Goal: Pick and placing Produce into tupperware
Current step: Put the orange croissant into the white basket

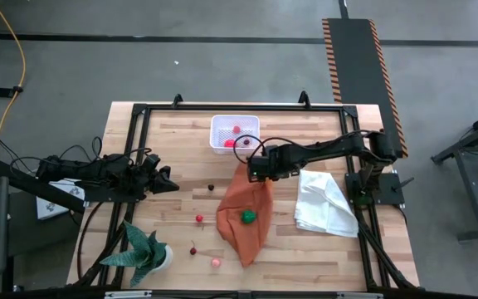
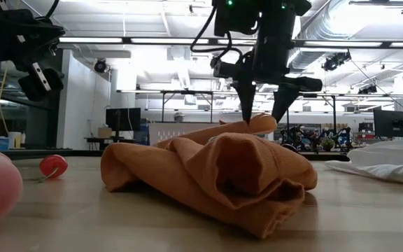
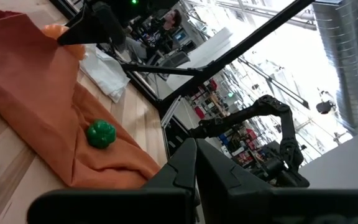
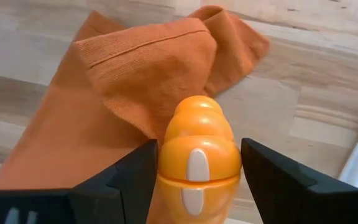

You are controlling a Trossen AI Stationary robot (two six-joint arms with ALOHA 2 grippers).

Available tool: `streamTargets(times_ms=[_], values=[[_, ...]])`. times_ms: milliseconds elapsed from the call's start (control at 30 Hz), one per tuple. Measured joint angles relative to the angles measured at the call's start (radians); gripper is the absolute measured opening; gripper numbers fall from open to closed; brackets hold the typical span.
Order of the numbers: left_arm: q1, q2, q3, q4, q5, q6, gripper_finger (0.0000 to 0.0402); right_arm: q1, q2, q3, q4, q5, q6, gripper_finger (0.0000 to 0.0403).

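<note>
So nearest the front edge of the worktop (image 1: 181, 274) there's a pink piece (image 1: 216, 262), a dark cherry thing (image 1: 193, 250) and a red one (image 1: 198, 218) lying loose, none touched yet. A bit further in, a green piece (image 1: 248, 216) sits on the orange cloth (image 1: 243, 220), and a dark one (image 1: 211, 187) lies just off the cloth. At the cloth's far end the right pincer (image 4: 197, 168) has its fingers set wide around an orange piece (image 4: 197, 158), which isn't gripped yet. Left pincer (image 1: 171, 183) is clenched on nothing, parked at the left side. Furthest back, the tupperware (image 1: 235, 133) only has a couple of red bits (image 1: 231, 143) and a dark one in it, so I'd say most of the job is still ahead.
</note>
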Motion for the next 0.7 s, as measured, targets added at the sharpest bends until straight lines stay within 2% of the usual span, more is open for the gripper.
streamTargets(times_ms=[300, 500, 700], values=[[0.0, 0.0, 0.0, 0.0, 0.005, -0.002, 0.0001, -0.014, 0.001, -0.003, -0.069, -0.014, -0.018, 0.0218], [0.0, 0.0, 0.0, 0.001, 0.011, -0.002, 0.0001, -0.017, 0.005, -0.131, 0.086, -0.1, 0.014, 0.0218], [0.0, 0.0, 0.0, 0.005, 0.033, -0.003, 0.0001, -0.004, 0.005, -0.164, 0.122, -0.092, 0.052, 0.0218]])
